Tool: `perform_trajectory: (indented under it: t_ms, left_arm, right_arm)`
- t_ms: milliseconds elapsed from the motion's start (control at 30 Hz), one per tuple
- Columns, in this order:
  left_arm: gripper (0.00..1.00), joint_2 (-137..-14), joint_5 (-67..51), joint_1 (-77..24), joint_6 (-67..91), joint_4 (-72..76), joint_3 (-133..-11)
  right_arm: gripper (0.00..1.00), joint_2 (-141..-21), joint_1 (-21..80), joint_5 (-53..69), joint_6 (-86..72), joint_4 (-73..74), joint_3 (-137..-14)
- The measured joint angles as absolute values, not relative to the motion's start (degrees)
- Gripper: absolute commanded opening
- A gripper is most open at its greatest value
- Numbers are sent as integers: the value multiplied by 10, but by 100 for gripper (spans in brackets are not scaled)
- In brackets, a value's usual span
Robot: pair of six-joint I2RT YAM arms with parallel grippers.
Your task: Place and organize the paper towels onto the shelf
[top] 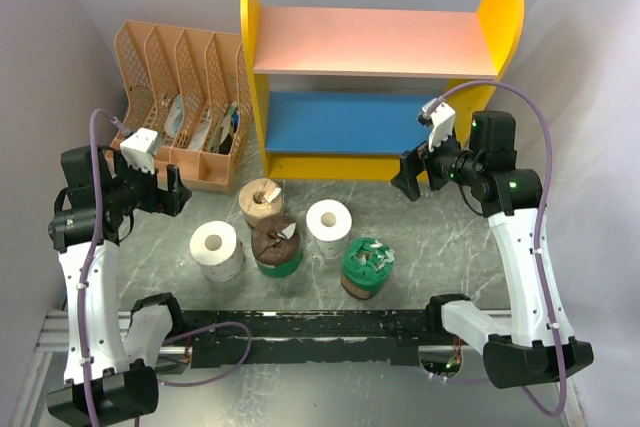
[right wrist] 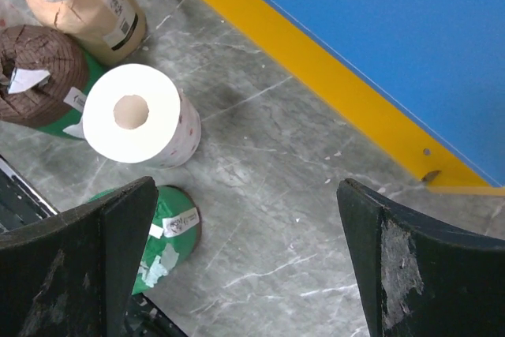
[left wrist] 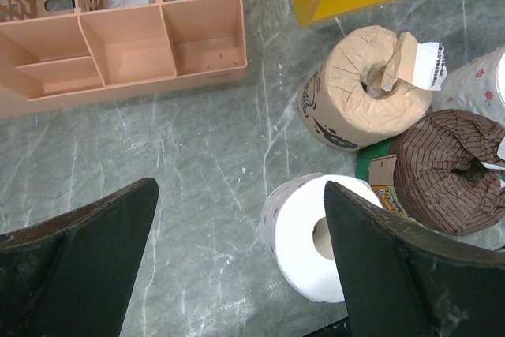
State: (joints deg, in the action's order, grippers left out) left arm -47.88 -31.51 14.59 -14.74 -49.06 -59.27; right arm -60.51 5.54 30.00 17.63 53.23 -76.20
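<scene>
Left gripper point(top: 172, 191) and right gripper point(top: 409, 180) are both gaping wide. Five rolls point(top: 277, 245) are sitting clustered on table point(top: 440, 237) in front of shelf point(top: 370, 42). Organizer point(top: 190, 97) is standing beside shelf's left panel.

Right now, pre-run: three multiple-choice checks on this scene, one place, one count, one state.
1. In the top view, where is the peach file organizer relative to the shelf?
A) left B) right C) on its pink board
2. How many paper towel rolls stand on the table?
A) three B) five C) seven
3. The right gripper is:
A) open, empty B) shut on a white roll C) shut on a green-wrapped roll

Answers:
1 A, it sits off the shelf's left side.
2 B, five stand clustered before the shelf.
3 A, fingers spread, nothing between them.
</scene>
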Motion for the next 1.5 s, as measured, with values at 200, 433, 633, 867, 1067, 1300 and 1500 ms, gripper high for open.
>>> perform_trajectory:
  t_ms: [200, 433, 633, 867, 1067, 1300, 1500]
  left_arm:
    - [98, -490, -314, 146, -145, -490, -593]
    - [98, -486, -314, 146, -145, -490, -593]
    - [99, -481, -313, 146, -145, -488, -593]
    - [99, -477, -306, 146, -140, -484, -592]
    - [98, -469, -299, 146, -136, -479, -592]
    - [98, -469, -296, 146, -134, -478, -592]
    - [98, -468, -296, 148, -133, -478, -591]
  right_arm:
    - [100, -595, 56, 314, 218, 543, -752]
    - [100, -598, 56, 315, 248, 550, -752]
    - [100, -670, 69, 331, 263, 583, -793]
    - [100, -770, 213, 273, 255, 575, -845]
    - [100, -815, 328, 239, 253, 578, -889]
    - [100, -840, 366, 218, 250, 564, -845]
    - [100, -843, 369, 206, 246, 540, -807]
